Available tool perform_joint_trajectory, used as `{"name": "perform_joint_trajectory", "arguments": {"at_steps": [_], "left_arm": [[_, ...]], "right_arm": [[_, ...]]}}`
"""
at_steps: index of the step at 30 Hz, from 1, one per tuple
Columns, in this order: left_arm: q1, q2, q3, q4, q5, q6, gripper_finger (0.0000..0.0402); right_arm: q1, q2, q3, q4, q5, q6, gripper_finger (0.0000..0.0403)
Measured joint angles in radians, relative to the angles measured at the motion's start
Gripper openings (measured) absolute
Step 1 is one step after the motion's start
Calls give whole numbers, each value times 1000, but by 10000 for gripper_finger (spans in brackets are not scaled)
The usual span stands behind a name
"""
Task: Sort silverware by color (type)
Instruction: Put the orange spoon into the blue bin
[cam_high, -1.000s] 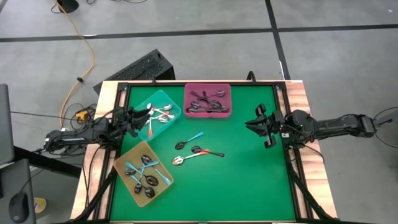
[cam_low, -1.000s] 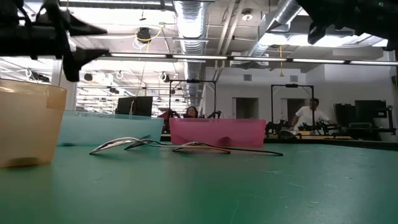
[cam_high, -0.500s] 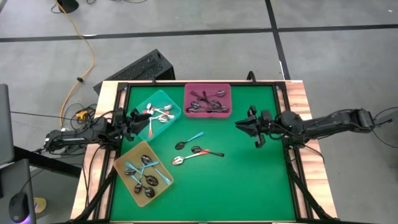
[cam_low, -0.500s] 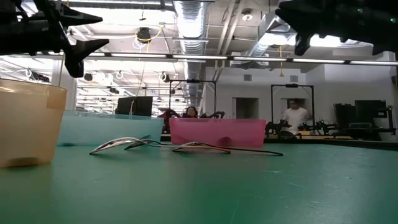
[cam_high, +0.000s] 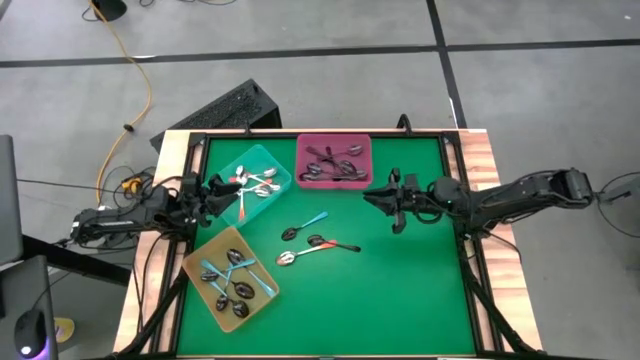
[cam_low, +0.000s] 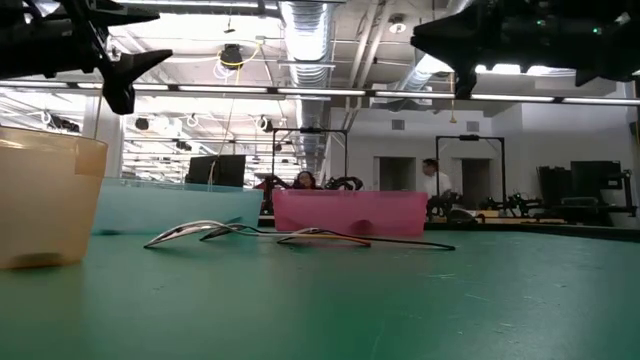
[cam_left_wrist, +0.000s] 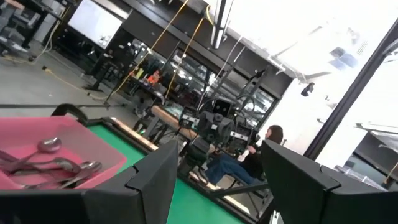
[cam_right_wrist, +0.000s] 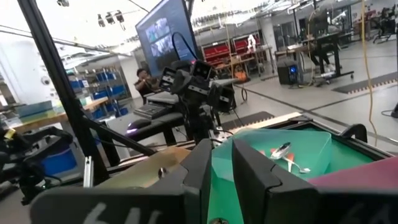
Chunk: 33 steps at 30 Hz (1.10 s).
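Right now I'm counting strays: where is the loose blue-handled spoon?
In the high view, the blue-handled spoon lies on the green mat mid-table, between the pink tray and the orange-handled spoon.

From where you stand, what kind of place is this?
Probably a robotics lab or workshop. Past the green table there are more benches with similar robot arms, people sitting or standing at workstations, a large wall screen, and bare ceiling ducts overhead.

Three spoons are lying loose on the green mat below the pink tray (cam_high: 334, 160) — a light-blue-handled spoon (cam_high: 305, 226), a black spoon (cam_high: 333, 243) and an orange-red-handled spoon (cam_high: 306, 253) — the rest are resting in trays.
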Motion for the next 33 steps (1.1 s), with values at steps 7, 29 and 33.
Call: {"name": "perform_joint_trajectory", "arguments": {"at_steps": [7,29,33], "left_arm": [[0,3,42,-93,-7,-18,219],[0,3,170,-98,-37,-53,219],[0,3,198,-134,-36,-52,219]], "right_arm": [[0,64,48,-36,0,-1,84],[-41,59,261,-189,-6,-38,84],[-41,59,297,-204,-6,-105,84]]}}
